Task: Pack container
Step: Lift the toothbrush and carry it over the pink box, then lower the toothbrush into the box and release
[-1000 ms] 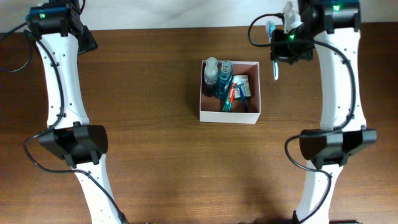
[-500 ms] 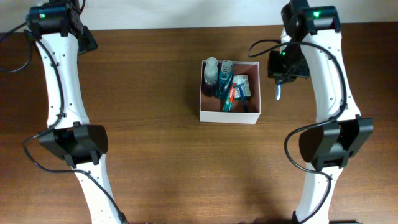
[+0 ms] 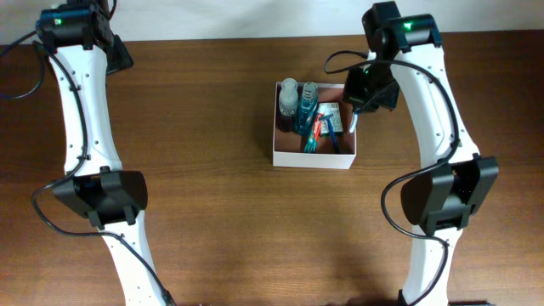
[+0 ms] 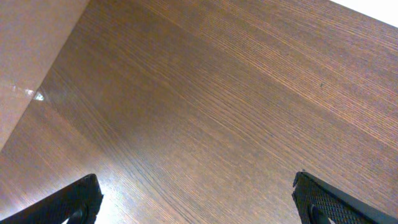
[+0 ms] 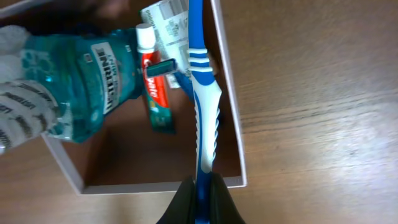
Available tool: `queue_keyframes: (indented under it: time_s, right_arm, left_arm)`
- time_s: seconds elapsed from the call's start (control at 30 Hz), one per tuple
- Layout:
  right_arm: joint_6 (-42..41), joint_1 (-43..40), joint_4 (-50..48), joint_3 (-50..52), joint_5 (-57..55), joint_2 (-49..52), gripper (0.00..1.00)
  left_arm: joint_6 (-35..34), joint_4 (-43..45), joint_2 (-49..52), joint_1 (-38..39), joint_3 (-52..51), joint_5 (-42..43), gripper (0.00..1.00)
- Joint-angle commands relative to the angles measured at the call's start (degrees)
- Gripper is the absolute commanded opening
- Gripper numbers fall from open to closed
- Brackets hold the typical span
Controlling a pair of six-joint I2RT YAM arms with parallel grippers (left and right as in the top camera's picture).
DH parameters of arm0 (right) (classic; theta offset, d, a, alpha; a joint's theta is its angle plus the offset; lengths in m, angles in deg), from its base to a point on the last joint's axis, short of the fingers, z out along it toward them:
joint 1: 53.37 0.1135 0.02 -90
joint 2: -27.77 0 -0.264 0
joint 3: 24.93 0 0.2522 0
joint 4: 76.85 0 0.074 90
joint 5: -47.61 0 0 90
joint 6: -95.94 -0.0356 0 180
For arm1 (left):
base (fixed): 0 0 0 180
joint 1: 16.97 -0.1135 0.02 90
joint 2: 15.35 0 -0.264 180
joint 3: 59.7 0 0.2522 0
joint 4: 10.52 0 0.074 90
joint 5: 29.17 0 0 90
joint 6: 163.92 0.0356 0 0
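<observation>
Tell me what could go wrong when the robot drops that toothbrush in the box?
The toothbrush in the right fingers hangs close along a side wall of the container. If it is let go there, it might land on the rim and fall out. The container already holds a mouthwash bottle and toothpaste, so the brush might perch on top.

- I log the right gripper (image 5: 203,186) now above the container (image 3: 313,158), at its right wall; a second ago it hung just off to the right.
- The clamped toothbrush (image 5: 204,106) now lies over the container's inside.
</observation>
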Motion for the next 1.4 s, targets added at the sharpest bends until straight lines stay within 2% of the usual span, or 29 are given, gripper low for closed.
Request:
queue_keyframes:
  time_s: [0.0, 0.13, 0.47, 0.7, 1.07, 1.13, 1.2, 1.3, 1.37]
  right_arm:
    - [-6.9, 1.5, -0.1, 0.4, 1.5, 0.4, 0.04]
    - [-13.0, 3.0, -1.0, 0.6, 1.2, 0.8, 0.04]
    - [-13.2, 6.8, -2.7, 0.6, -9.0, 1.0, 0.04]
    - [-20.7, 8.8, -3.2, 2.2, -9.1, 1.0, 0.04]
    - [-21.0, 9.7, -8.9, 9.2, -9.1, 1.0, 0.05]
    - [-21.0, 9.7, -9.1, 9.2, -9.1, 1.0, 0.13]
    - [-21.0, 9.7, -9.2, 9.2, -9.1, 1.0, 0.37]
    - [-21.0, 9.7, -9.2, 9.2, -9.1, 1.0, 0.47]
    - [-20.9, 9.7, -9.2, 9.2, -9.1, 1.0, 0.49]
  left_arm:
    - [-0.6, 0.1, 0.3, -0.2, -0.4, 0.2, 0.99]
    - [-0.6, 0.1, 0.3, -0.2, -0.4, 0.2, 0.99]
    - [-0.6, 0.1, 0.3, -0.2, -0.4, 0.2, 0.99]
    - [-0.6, 0.1, 0.3, -0.2, -0.4, 0.2, 0.99]
    - [-0.6, 0.1, 0.3, -0.2, -0.4, 0.2, 0.99]
    - [-0.6, 0.1, 0.3, -0.2, -0.4, 0.2, 0.99]
    - [-0.6, 0.1, 0.3, -0.2, -0.4, 0.2, 0.99]
    - [-0.6, 0.1, 0.3, -0.2, -0.4, 0.2, 0.99]
    - [-0.6, 0.1, 0.3, -0.2, -0.4, 0.2, 0.99]
